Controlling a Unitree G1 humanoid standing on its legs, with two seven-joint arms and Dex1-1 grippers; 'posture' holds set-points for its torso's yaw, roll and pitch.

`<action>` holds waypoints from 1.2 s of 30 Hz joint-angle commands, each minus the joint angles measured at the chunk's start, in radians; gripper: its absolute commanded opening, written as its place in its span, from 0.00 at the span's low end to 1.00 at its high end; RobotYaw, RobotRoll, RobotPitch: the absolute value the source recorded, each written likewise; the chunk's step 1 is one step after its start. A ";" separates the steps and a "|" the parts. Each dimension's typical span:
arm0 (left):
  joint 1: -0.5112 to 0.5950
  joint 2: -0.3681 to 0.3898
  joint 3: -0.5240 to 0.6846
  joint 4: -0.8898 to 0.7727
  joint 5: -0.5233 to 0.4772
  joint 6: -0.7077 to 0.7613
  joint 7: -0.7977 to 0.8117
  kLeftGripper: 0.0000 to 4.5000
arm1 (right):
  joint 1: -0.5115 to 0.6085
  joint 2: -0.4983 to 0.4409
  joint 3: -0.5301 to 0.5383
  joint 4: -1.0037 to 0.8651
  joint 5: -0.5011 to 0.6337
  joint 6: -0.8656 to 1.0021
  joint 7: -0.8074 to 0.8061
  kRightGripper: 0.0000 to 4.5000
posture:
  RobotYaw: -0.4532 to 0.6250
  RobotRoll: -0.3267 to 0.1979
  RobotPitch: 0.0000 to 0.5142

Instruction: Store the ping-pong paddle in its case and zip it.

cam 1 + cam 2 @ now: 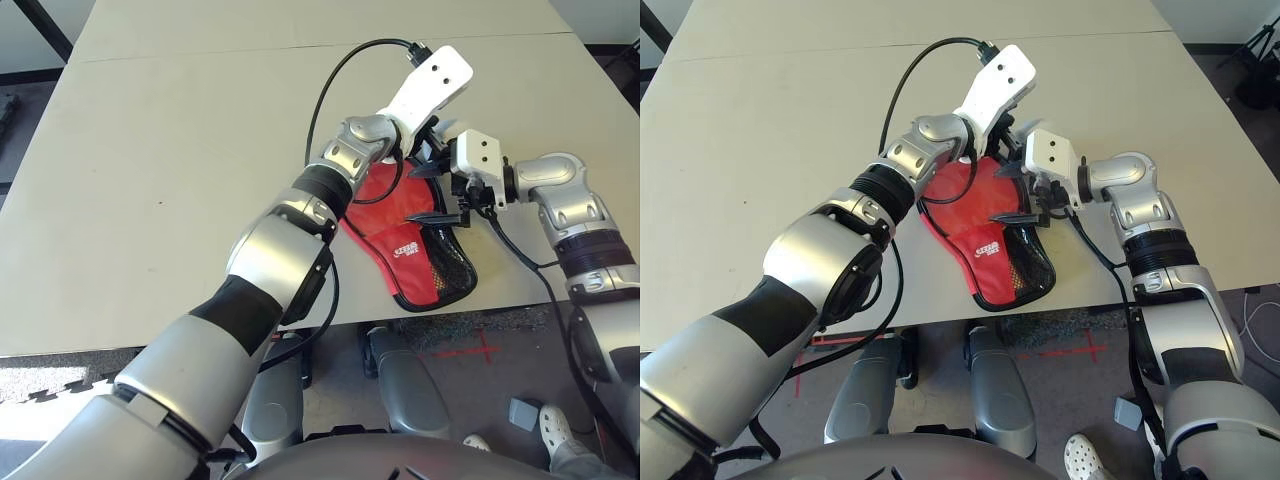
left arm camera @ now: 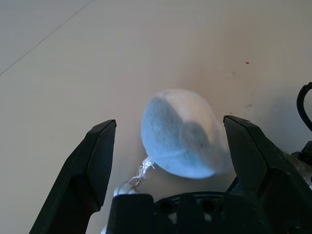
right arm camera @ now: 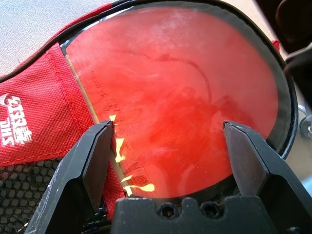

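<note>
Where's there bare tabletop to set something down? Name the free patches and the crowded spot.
Free: the broad stretch of table left of the red paddle case, out to the left edge, and the strip along the far edge. Crowded: around the case's far end, where the left gripper, right gripper and fluffy ball bunch together.

Left arm: extended diagonally forward, wrist over midline; left gripper (image 2: pixel 169 122): fingers parted | Right arm: bent inward, wrist beside the left; right gripper (image 3: pixel 168 123): fingers spread, empty
</note>
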 commanded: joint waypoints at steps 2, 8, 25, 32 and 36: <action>-0.015 0.090 0.011 -0.023 0.011 -0.016 -0.027 1.00 | 0.069 0.004 0.079 0.078 -0.072 0.008 0.008 1.00 | 0.40 0.62 0.51; 0.055 0.260 -0.013 -0.109 0.018 -0.029 -0.180 1.00 | 0.061 0.005 0.079 0.093 -0.076 -0.004 0.006 1.00 | 0.41 0.62 0.51; 0.614 0.449 -0.088 -1.085 -0.124 0.462 -0.420 1.00 | 0.020 0.010 0.087 0.166 -0.087 -0.042 0.007 1.00 | 0.44 0.62 0.49; 0.685 0.411 -0.147 -1.113 -0.111 0.495 -0.358 1.00 | 0.013 0.004 0.090 0.167 -0.084 -0.044 0.011 1.00 | 0.44 0.62 0.47; 0.713 0.417 -0.177 -1.080 -0.107 0.501 -0.353 1.00 | 0.011 -0.003 0.087 0.161 -0.081 -0.037 0.013 1.00 | 0.43 0.62 0.47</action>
